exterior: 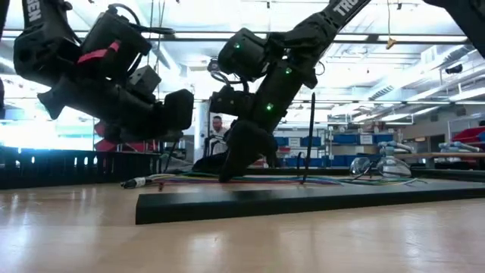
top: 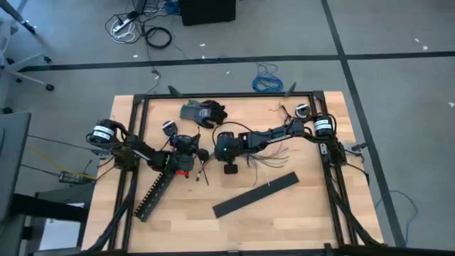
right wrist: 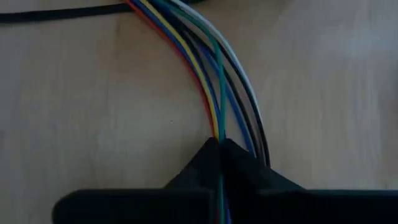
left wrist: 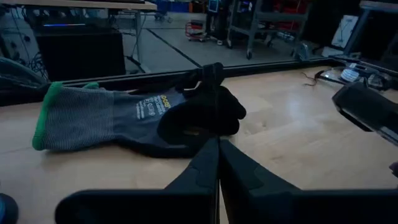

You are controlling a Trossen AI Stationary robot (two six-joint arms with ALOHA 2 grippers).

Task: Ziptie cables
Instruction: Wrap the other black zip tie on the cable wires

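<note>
- One bundle of cables [right wrist: 219,93] lies mid-tabletop, toward the far edge — the right gripper [right wrist: 219,144] has its jaws clamped on it.
- Left gripper [left wrist: 217,144]: jaws together on a thin black zip tie, facing one glove [left wrist: 140,118] by the far edge.
- One flat black bar [top: 256,194] nearer the front edge.

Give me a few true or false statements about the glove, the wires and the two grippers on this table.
1. The right gripper is shut on the cables. True.
2. The glove lies flat on the table. True.
3. The left gripper is holding the glove. False: its fingers are closed on a thin black zip tie, just short of the glove.
4. The cables are all one colour. False: red, yellow, blue, green, grey and black run side by side.
5. The flat black bar lies on top of the cables. False: it lies apart from them.
</note>
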